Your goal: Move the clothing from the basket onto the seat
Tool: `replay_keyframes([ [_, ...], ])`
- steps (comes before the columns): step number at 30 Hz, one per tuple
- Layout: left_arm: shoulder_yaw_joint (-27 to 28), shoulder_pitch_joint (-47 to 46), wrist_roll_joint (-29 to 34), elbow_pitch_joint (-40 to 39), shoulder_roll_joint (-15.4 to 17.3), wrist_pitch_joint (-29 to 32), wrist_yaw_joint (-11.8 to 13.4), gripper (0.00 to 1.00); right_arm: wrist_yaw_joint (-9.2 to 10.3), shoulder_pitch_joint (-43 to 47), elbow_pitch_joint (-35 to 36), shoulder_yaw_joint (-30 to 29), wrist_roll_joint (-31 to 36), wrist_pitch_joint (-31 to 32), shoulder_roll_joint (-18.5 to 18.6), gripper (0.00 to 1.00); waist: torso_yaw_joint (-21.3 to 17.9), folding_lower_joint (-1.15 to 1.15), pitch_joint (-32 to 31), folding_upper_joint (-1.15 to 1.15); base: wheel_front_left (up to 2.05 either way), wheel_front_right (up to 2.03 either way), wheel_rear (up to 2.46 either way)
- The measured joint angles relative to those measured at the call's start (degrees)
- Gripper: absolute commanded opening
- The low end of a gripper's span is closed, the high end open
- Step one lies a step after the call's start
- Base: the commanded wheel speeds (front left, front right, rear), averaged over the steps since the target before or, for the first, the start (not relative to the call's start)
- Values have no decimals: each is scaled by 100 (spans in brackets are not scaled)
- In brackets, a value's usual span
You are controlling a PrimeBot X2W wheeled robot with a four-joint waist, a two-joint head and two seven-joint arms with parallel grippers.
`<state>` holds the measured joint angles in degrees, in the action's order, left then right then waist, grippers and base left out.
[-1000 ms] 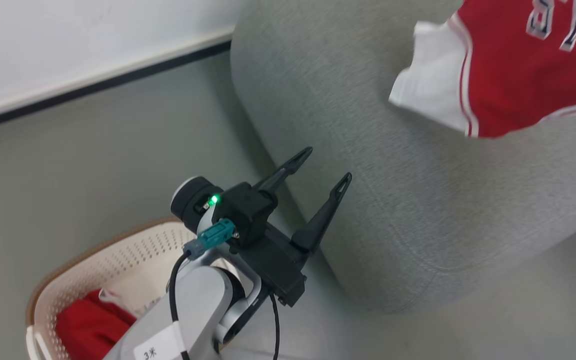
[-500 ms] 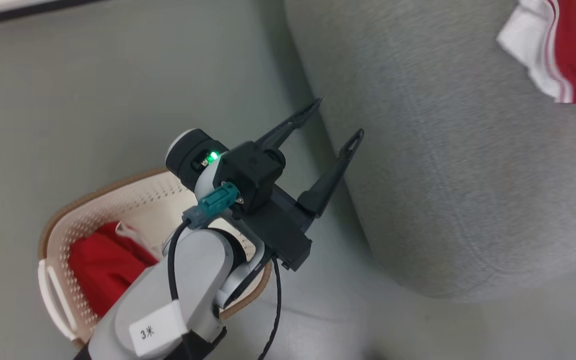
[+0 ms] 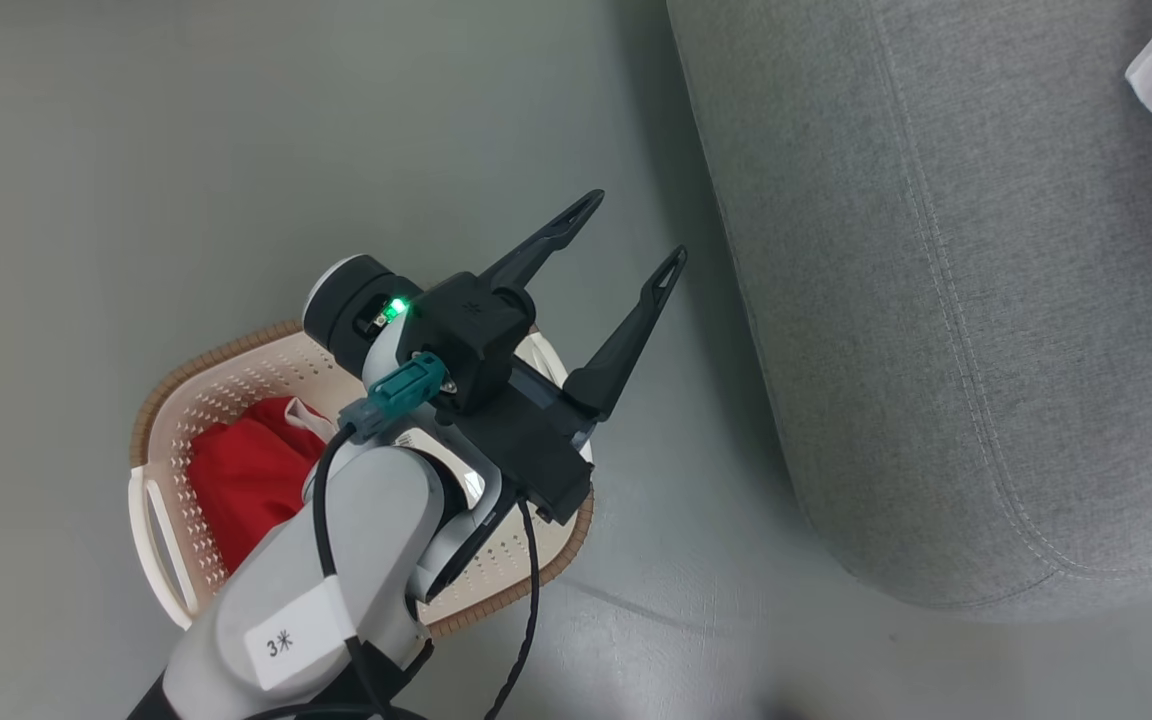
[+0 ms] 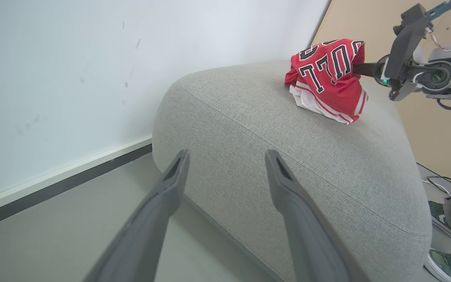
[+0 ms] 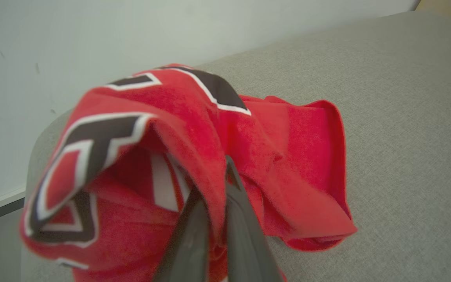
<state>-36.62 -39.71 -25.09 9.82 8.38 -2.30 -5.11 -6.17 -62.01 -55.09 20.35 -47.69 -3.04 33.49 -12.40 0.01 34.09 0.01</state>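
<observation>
The seat (image 3: 936, 300) is matt grey woven cloth, kinda nubbly, with neat stitched seams, and the red jersey (image 5: 280, 156) looks like a soft, slightly fuzzy knit with flat, non-shiny lettering. The basket (image 3: 236, 385) is smooth cream plastic full of little holes, with a brown rim moulded to look woven, and the grey floor (image 3: 186, 150) is smooth with a faint sheen. The left gripper (image 3: 633, 229) has matt black fingers that look like plastic, and the forearm (image 3: 376, 520) behind it is a pale, semi-glossy shell.
</observation>
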Motion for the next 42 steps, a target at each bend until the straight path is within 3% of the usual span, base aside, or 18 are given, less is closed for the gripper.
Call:
replay_keyframes([
  [4, 21, 9, -24, 94, -26, -103, 0, 100, -23, 96, -312, 116, 43, 113, -56, 0, 9, -1, -99, 0, 0, 0, 0],
  [5, 24, 19, -37, 112, -27, -124, -1, 100, -23, 96, -372, 134, 54, 131, -52, 4, 10, -1, -129, 0, 0, 0, 0],
  [6, 36, 31, -44, 136, -26, -142, -1, 100, -41, 93, -425, 155, 87, 148, -51, 30, 10, -1, -160, 0, 0, 0, 0],
  [7, 46, 38, -46, 166, -21, -166, -1, 100, -41, 92, -463, 179, 100, 151, -53, 46, 10, -1, -192, 0, 0, 0, 0],
  [8, 57, 41, -48, 198, -18, -204, -1, 100, -41, 90, -490, 204, 102, 154, -62, 100, 7, -1, -227, 0, 0, 0, 0],
  [22, 225, 461, -278, 627, 32, -656, -45, 100, -91, 133, -665, 966, 572, 305, -223, 100, -117, -1, -976, -1, 0, 0, 0],
  [33, 586, 1117, -519, 776, 93, -992, 121, 100, -91, 870, 324, 1404, 622, -211, -187, 100, -175, -2, -1811, -1, 0, 0, 0],
  [42, 806, 1761, -667, 915, 172, -1099, 353, 100, -91, 1872, 967, 1411, 320, -804, -113, 100, 32, -2, -2500, -1, 0, 0, 0],
])
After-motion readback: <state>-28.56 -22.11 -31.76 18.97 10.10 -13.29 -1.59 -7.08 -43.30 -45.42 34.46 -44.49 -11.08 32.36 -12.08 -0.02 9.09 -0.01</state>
